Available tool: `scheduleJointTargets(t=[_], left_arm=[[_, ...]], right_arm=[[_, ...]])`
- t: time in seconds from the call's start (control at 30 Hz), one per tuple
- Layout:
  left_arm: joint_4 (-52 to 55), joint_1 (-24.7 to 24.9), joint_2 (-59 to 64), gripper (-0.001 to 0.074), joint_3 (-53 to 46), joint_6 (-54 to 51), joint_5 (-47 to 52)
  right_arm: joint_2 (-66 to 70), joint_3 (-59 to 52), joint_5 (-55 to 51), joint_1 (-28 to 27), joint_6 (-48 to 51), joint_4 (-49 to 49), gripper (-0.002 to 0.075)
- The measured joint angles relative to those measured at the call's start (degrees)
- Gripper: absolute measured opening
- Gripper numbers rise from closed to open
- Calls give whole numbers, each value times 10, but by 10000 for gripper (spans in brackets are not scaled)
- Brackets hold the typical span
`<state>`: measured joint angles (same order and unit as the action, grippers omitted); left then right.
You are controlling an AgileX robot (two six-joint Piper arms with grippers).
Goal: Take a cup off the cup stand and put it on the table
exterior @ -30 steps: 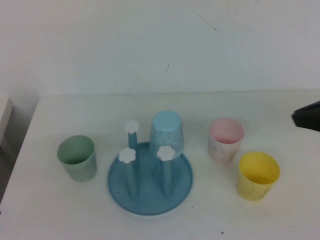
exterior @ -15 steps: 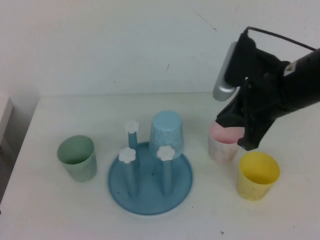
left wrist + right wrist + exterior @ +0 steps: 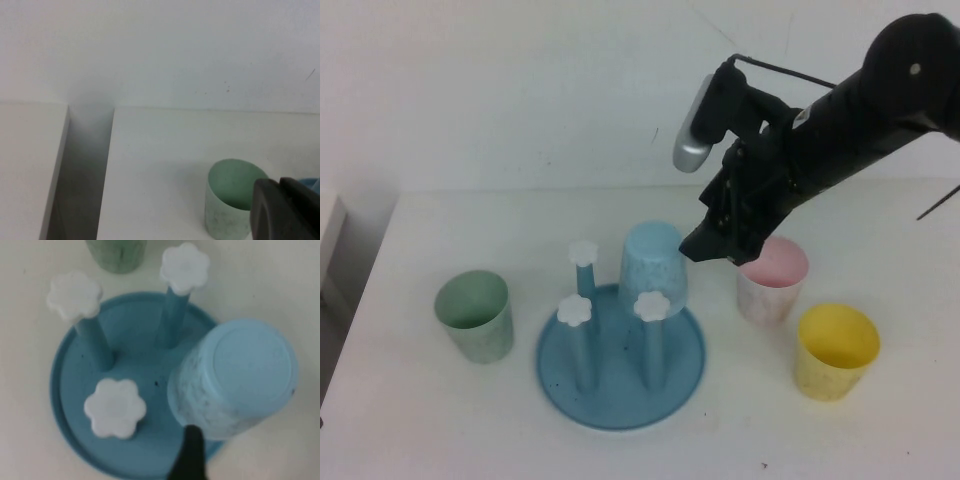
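Observation:
The cup (image 3: 653, 262) is a light blue speckled tumbler standing upside down on the back right peg of the cup stand (image 3: 620, 405), a round blue tray with white flower-capped pegs. My right gripper (image 3: 706, 246) hovers just to the right of the cup's upper half, near it but not holding it. In the right wrist view the cup (image 3: 235, 380) is right of the middle, with one dark finger (image 3: 190, 455) beside its rim and bare table on the other side, so the jaws are open. My left gripper (image 3: 280, 184) is shut and empty, off the high view.
On the white table (image 3: 440, 430) a pale green cup (image 3: 473, 315) stands left of the stand, far below the left gripper. A pink cup (image 3: 772, 285) sits just under the right arm, and a yellow cup (image 3: 836, 352) is in front of it. A wall rises behind the table.
The right arm swung in from the right edge, passed over the pink cup and now reaches the blue cup's right side. Cups and stand have not moved.

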<state>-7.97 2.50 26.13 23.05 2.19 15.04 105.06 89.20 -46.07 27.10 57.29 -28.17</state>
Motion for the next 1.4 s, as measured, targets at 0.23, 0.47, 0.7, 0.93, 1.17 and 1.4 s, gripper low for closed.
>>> scheduleJointTargets(t=[0.23, 0.47, 0.7, 0.93, 1.17, 1.4], left_arm=[[-2, 0, 0, -3, 0, -1, -1], [-3, 0, 0, -3, 0, -1, -2], [-6, 0, 0, -3, 0, -1, -7], [-8, 0, 0, -3, 0, -1, -7], [-8, 0, 0, -3, 0, -1, -7], [-8, 0, 0, -3, 0, 1, -7]], right_arm=[[61, 61, 0, 1, 3, -38, 680], [113, 106, -1, 1, 5, -60, 690], [131, 109, -4, 1, 5, -98, 692], [137, 111, -19, 1, 5, -104, 692], [152, 111, -26, 1, 16, -103, 684], [152, 111, -29, 1, 19, -103, 552]])
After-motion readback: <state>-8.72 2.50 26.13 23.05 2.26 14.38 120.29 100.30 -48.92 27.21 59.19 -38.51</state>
